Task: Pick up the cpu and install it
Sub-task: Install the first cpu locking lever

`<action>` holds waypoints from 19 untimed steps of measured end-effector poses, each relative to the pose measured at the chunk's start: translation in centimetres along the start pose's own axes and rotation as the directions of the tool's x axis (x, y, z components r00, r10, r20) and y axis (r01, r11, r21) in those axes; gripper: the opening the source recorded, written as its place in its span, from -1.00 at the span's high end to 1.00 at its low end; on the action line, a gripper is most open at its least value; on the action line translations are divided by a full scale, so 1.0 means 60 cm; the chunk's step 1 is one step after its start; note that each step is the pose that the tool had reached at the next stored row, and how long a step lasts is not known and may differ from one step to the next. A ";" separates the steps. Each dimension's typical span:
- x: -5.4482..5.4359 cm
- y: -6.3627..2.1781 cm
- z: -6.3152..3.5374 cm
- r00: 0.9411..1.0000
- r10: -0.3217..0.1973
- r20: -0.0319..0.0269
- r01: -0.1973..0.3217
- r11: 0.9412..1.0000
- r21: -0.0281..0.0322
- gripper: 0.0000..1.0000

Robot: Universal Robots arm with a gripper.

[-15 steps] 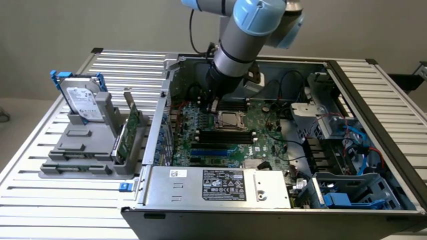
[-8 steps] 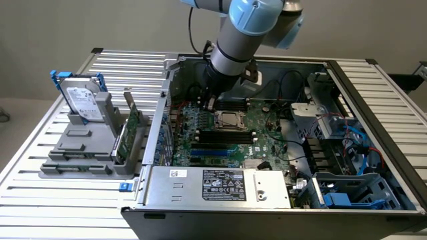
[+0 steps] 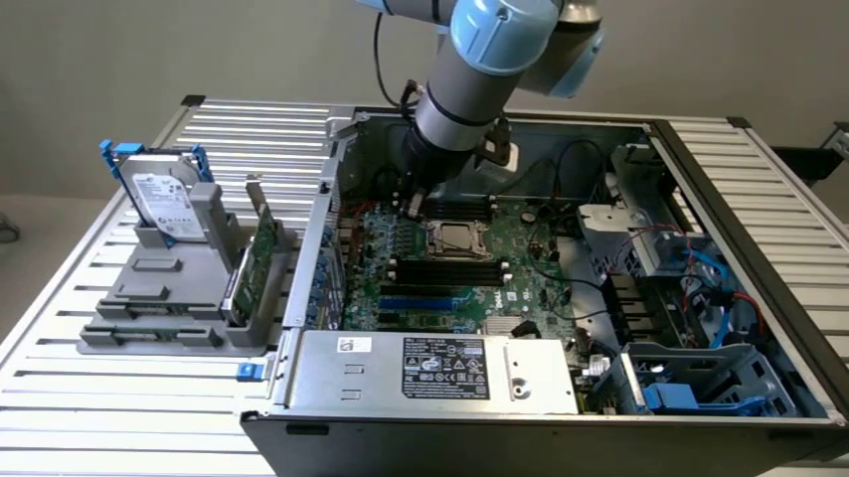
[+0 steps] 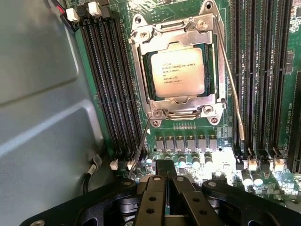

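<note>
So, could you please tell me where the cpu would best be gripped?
Probably by two opposite edges of the cpu, coming straight down from above, since it lies flat, face up. The metal frame overlaps its rim now, so those edges look unreachable.

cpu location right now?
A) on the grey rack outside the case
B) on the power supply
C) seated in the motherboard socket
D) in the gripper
C: the cpu lies inside the socket frame on the motherboard, while the gripper is shut and apart from it.
</note>
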State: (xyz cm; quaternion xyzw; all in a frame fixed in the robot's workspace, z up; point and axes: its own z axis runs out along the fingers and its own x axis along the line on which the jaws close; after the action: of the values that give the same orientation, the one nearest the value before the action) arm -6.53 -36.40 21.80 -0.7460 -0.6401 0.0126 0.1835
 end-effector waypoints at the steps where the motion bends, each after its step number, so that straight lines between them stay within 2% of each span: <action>1: -0.001 0.000 0.000 1.000 0.005 -0.002 -0.005 1.000 0.001 0.79; 6: -0.003 -0.001 0.000 0.999 0.034 -0.011 -0.034 0.999 0.005 0.79; 19: -0.004 -0.004 0.000 0.992 0.118 -0.036 -0.118 0.993 0.000 0.79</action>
State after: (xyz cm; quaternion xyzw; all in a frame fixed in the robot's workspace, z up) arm -6.80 -36.58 21.79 -0.7829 -0.5914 0.0094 0.1929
